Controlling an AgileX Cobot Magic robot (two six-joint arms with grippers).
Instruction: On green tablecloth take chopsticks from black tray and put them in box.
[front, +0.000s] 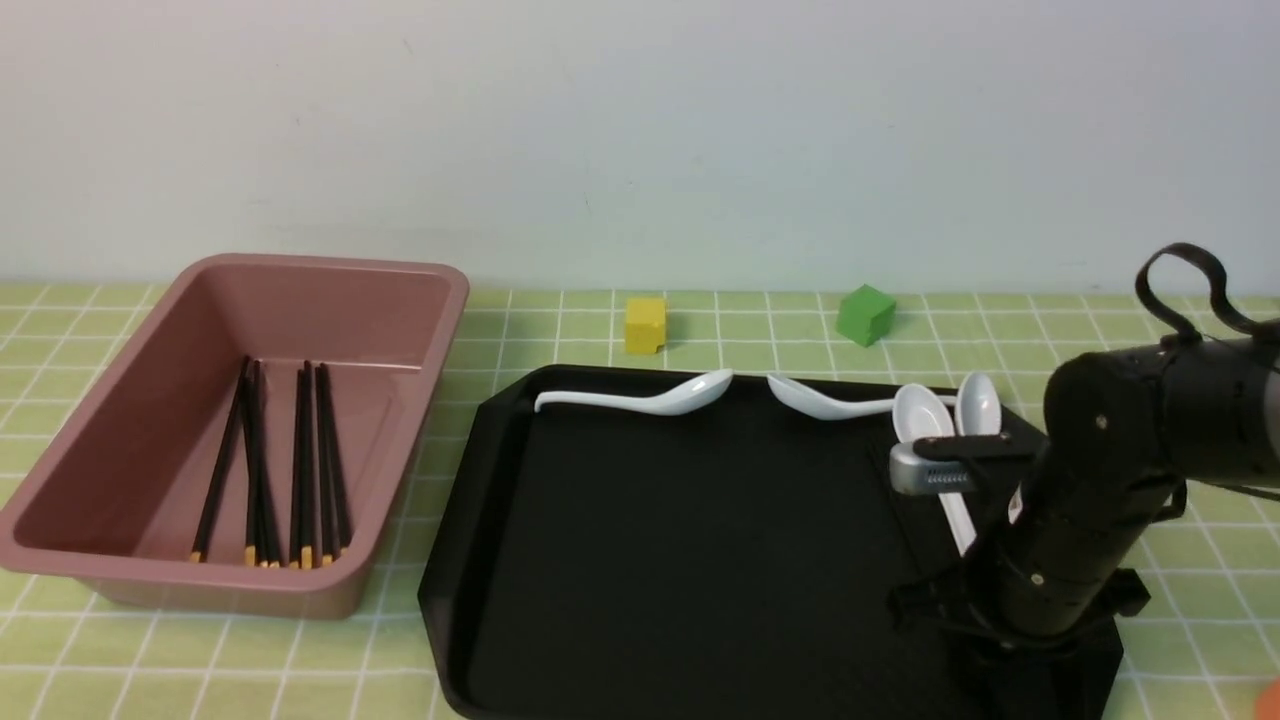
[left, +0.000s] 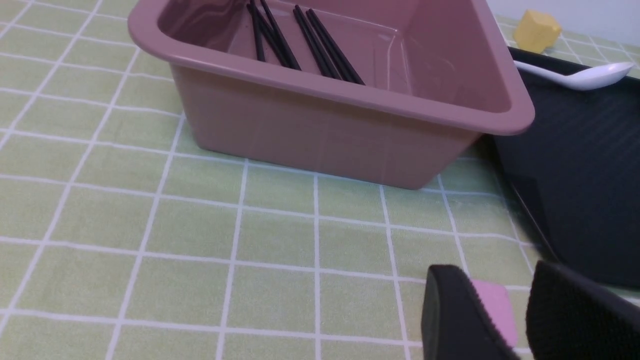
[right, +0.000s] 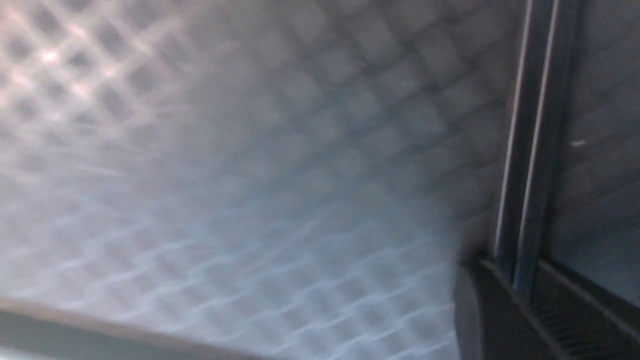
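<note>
The pink-brown box (front: 300, 268) stands at the left on the green tablecloth (front: 560, 320), and several black chopsticks (front: 280, 460) with yellow tips lie inside it. The black tray (front: 700, 560) lies to its right. My right arm reaches down over the tray's near right corner, where it hides the gripper in the front view. In the right wrist view, my right gripper (right: 520, 280) is low over the tray's textured floor and shut on two chopsticks (right: 520, 150). My left gripper (left: 520, 290) hovers over the cloth in front of the box (left: 325, 125), a narrow gap between its fingers and nothing in it.
Several white spoons (front: 650, 400) lie along the tray's far edge, two of them (front: 930, 420) just behind my right arm. A yellow cube (front: 645, 323) and a green cube (front: 865, 313) sit on the cloth behind the tray.
</note>
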